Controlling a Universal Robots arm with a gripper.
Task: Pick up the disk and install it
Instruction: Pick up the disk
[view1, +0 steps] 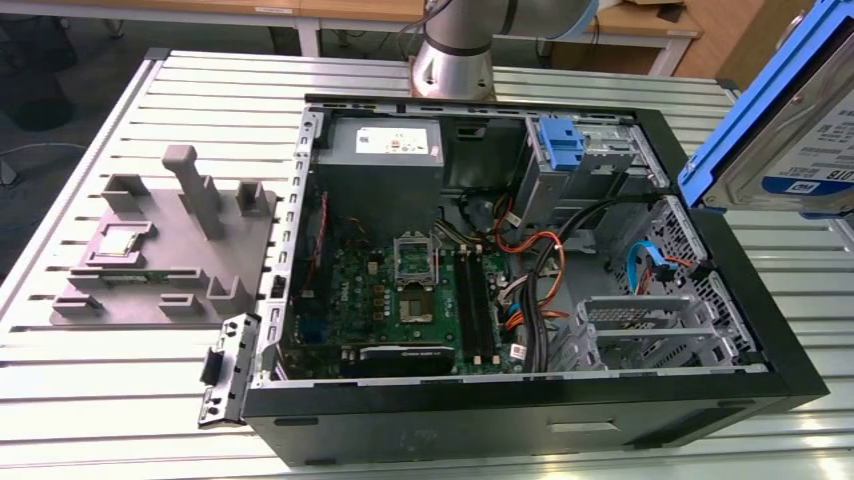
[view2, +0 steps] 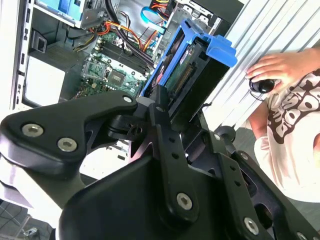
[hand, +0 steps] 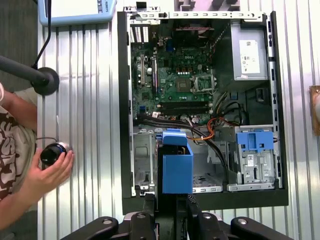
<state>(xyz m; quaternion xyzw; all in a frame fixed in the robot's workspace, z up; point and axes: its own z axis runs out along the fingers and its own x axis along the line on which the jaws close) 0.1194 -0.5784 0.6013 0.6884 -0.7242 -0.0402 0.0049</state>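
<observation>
Fingers are clamped tight on the disk, one black finger on each flat side, and the silver body with its bright blue bracket sticks out past the fingertips, well clear of the surface. Over to the first wrist view: the disk stands edge-on between the fingers, blue bracket end towards the camera, hanging above the open computer case, right over the bare metal cage next to the fixed blue-handled drive bay. And in the exterior view the disk floats high at the exterior view's right of the case, tilted, white-and-blue label showing, blue bracket running along its upper edge, not touching the case. Inside the case, the grey power-supply box sits in a corner. Outside the case, a person's hand rests on a small black knob on the slatted surface, and a grey fixture lies at the exterior view's left of the case.
</observation>
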